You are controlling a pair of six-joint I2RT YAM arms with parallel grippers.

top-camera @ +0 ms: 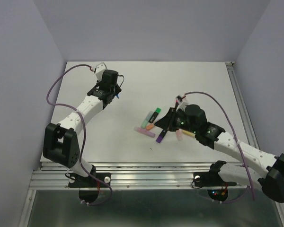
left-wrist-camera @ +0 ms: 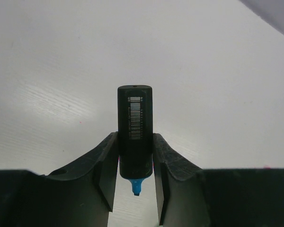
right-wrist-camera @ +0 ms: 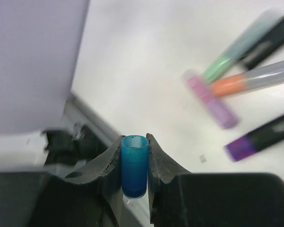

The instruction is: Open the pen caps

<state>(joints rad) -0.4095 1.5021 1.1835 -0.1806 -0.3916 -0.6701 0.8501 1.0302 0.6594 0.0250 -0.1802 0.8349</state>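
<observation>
We see the right pincer (right-wrist-camera: 134,151) clamped on a blue cap (right-wrist-camera: 134,165): stubby, translucent, hollow end showing, just beside the highlighter cluster (top-camera: 153,125) on the bench (top-camera: 132,80); left pincer (left-wrist-camera: 135,151) clamped on a black barrel (left-wrist-camera: 135,118), blue tip bare, well apart from that cluster
</observation>
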